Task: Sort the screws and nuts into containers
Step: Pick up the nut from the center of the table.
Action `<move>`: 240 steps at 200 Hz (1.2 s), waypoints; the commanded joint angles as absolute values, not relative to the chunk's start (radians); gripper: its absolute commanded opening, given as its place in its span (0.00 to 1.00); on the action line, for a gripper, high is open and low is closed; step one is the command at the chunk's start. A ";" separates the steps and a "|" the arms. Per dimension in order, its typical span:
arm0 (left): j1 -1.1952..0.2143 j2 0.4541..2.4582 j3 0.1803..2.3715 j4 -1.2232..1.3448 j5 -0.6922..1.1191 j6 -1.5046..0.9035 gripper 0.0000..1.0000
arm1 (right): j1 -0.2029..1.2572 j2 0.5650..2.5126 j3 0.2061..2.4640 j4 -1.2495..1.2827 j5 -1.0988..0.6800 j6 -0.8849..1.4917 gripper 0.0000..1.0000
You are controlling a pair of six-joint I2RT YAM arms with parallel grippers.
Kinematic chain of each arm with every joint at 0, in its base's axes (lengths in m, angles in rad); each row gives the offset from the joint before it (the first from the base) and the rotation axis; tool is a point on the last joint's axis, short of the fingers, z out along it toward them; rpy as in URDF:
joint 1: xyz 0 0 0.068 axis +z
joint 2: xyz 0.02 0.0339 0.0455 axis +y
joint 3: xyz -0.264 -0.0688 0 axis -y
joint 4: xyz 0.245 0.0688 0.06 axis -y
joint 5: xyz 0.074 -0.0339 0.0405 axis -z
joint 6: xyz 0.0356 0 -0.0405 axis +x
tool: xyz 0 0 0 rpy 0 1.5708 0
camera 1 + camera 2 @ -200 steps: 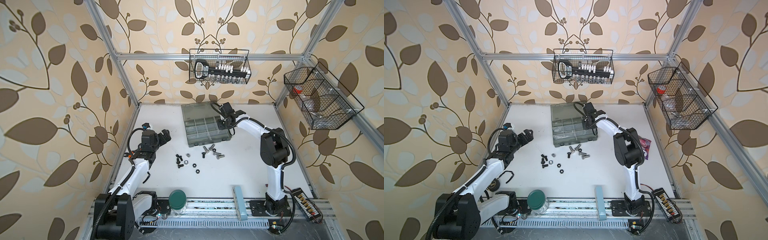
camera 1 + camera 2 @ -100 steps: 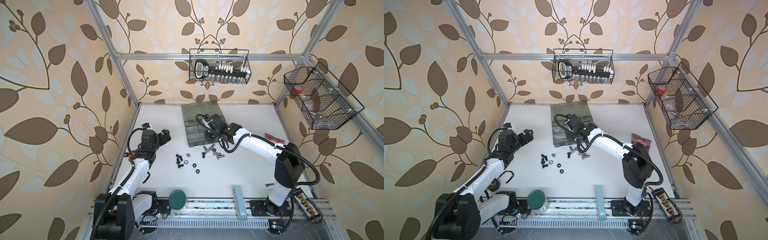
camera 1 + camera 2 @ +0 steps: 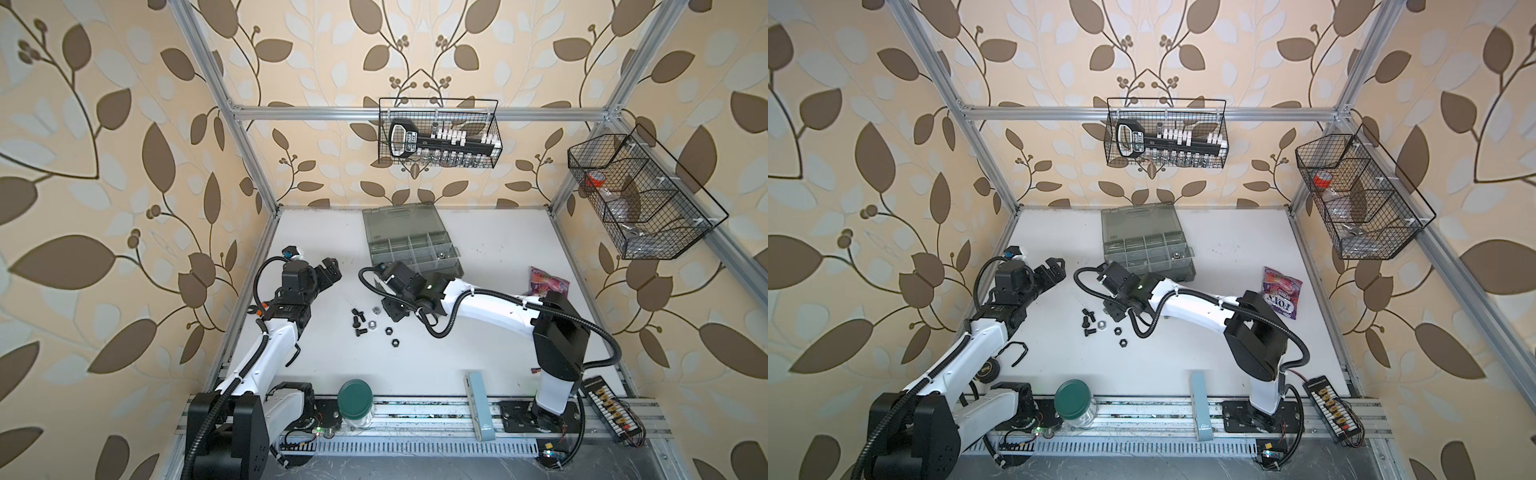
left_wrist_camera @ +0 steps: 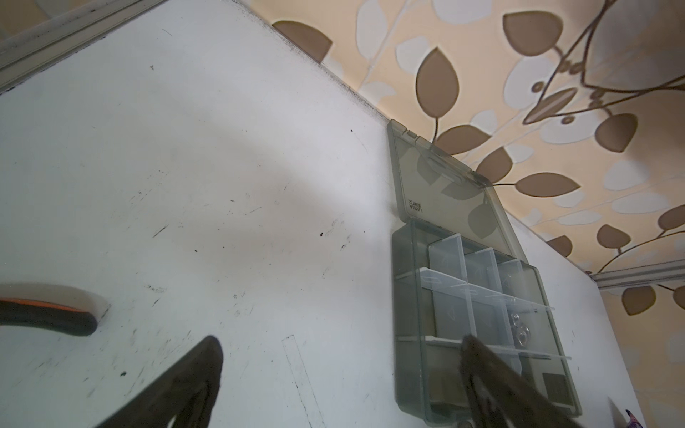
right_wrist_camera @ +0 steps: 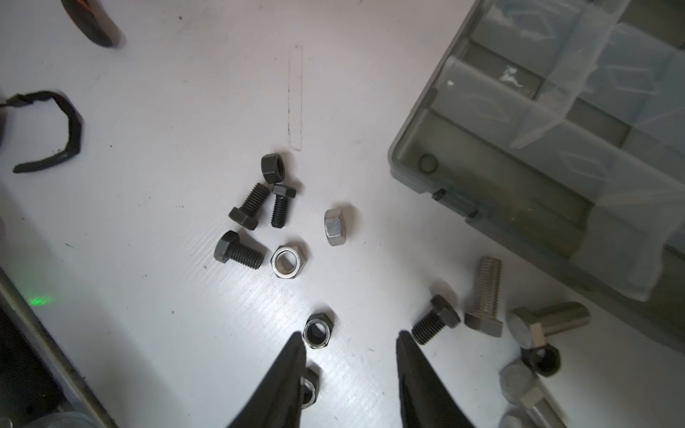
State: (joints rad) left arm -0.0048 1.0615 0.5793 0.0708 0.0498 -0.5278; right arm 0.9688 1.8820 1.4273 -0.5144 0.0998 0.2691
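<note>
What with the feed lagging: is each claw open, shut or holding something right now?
Left claw: open wide, holding nothing.
Right claw: open, holding nothing.

Right arm (image 3: 490, 307) pretty much hides the silver screws (image 5: 483, 292) in both top views. Right wrist view: one nut (image 5: 313, 386) is half behind a finger (image 5: 287, 374), and two of those screws run off the edge.

1. The organizer case (image 3: 409, 245) sits at the back middle of the table (image 3: 478, 353), its lid (image 3: 399, 216) open toward the rear wall
2. Screws (image 5: 239, 254) and nuts (image 5: 287, 261) lie loose on the table before the case's left front corner
3. The right gripper (image 5: 348, 337) hangs over them; the left gripper (image 3: 330, 270) is well to their left
4. Two nuts (image 4: 522, 336) lie in a compartment (image 4: 489, 318) on the case's right side
5. A jar (image 3: 354, 401) stands at the front edge, left of centre
</note>
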 commanded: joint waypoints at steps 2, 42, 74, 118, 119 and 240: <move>0.004 1.041 0.604 0.078 0.036 -0.533 0.99 | 0.976 1.938 1.420 -0.512 0.083 0.268 0.43; 0.004 1.055 0.602 0.089 0.036 -0.536 0.99 | 0.976 2.015 1.468 -0.505 0.072 0.239 0.49; 0.005 1.065 0.603 0.092 0.043 -0.538 0.99 | 0.970 2.076 1.516 -0.502 0.061 0.230 0.50; 0.004 1.057 0.598 0.089 0.040 -0.535 0.99 | 0.946 2.119 1.576 -0.490 0.021 0.232 0.50; 0.004 1.057 0.598 0.089 0.040 -0.535 0.99 | 0.946 2.120 1.576 -0.490 0.021 0.232 0.50; 0.005 1.066 0.596 0.095 0.043 -0.535 0.99 | 0.928 2.214 1.641 -0.491 -0.010 0.224 0.41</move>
State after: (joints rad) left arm -0.0048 1.0626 0.5793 0.0711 0.0494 -0.5316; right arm 0.9337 2.1807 1.6104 -0.4858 0.0086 0.2337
